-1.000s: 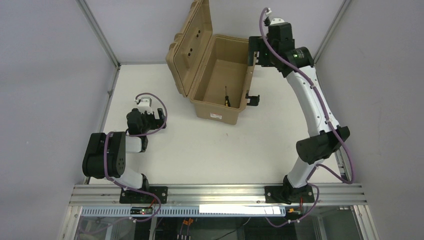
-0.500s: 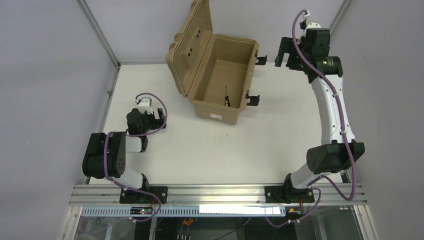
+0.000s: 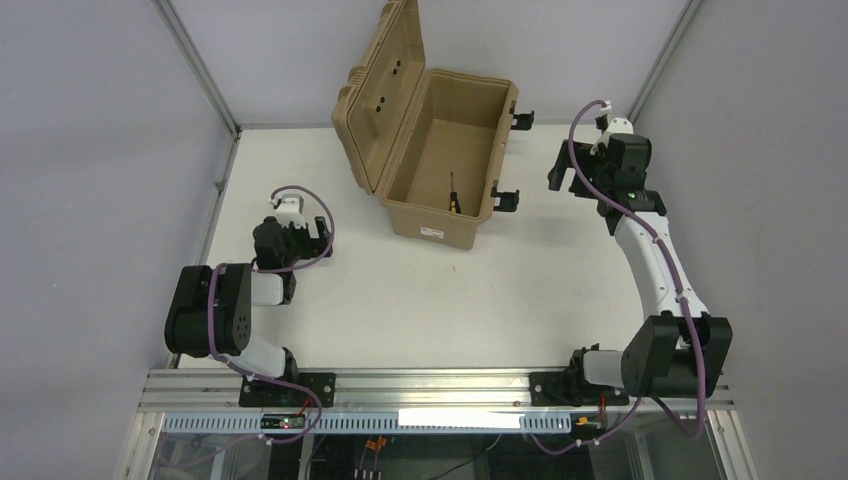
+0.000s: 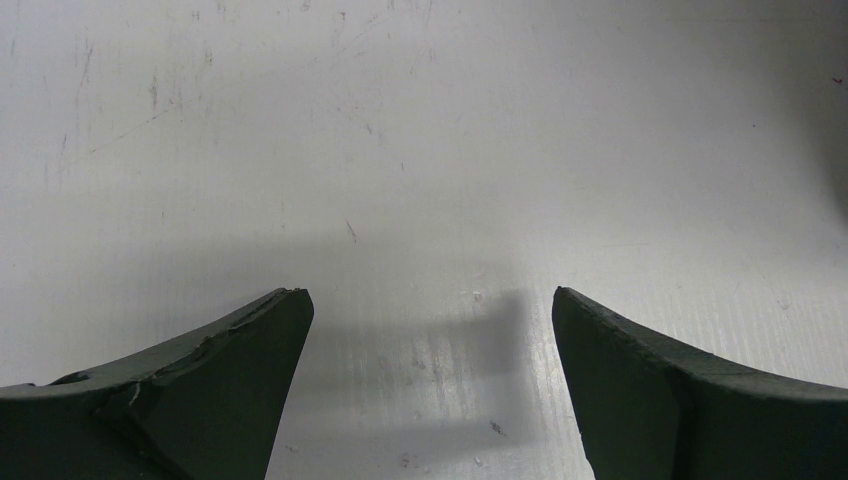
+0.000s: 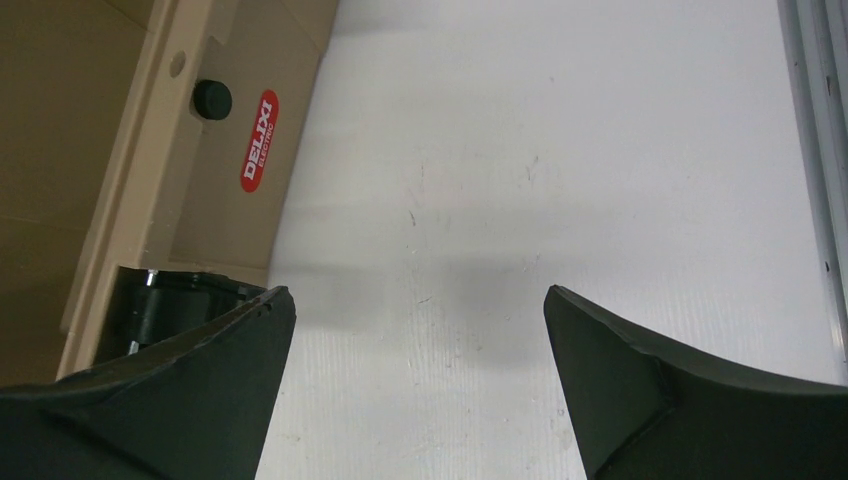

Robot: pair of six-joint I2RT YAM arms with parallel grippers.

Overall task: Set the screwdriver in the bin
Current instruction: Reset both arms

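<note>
The tan bin [image 3: 410, 222] stands at the back of the table with its ribbed lid [image 3: 385, 95] swung up to the left. The small screwdriver [image 3: 452, 195] lies on the bin's floor near the front wall, yellow end toward me. My right gripper [image 3: 560, 178] is open and empty to the right of the bin, apart from it. In the right wrist view the right gripper [image 5: 420, 300] hangs over bare table, with the bin's wall [image 5: 110, 170] and a black latch [image 5: 185, 300] at the left. My left gripper [image 3: 322, 236] rests far left, and in the left wrist view the left gripper [image 4: 430, 300] is open over bare table.
A red oval label [image 5: 259, 140] marks the bin's side. Two black latches [image 3: 507, 199] stick out from the bin's right side. A metal rail [image 5: 815, 150] runs along the table's right edge. Grey walls enclose the table on three sides.
My right arm has drawn back from over the bin's right rim, moving right and toward me, and now sits lower beside the bin. The screwdriver and left arm have not moved.
</note>
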